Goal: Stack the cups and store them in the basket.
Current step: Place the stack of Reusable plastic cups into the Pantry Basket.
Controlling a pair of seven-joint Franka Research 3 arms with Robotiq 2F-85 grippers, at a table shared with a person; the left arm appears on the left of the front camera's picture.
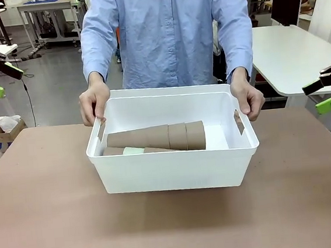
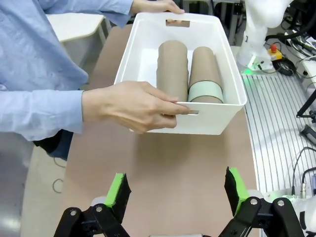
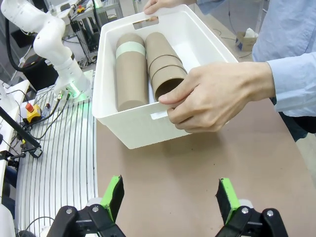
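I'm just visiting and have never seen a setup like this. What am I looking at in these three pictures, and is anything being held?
You see one table from three cameras. The front view looks across the table at a person. The other two cameras sit on the robot's wrists and look along each arm's own pincers.

The left gripper and the right gripper are those black two-finger claws with green pads. Both are open, hold nothing, and hang back from the work.

Above the brown table the person holds up a white basket. Inside lie the cups on their sides, nested into two stacks side by side: one all tan, the other with a mint-green cup in it.

The person's hands grip the basket's two short ends at the handle slots.
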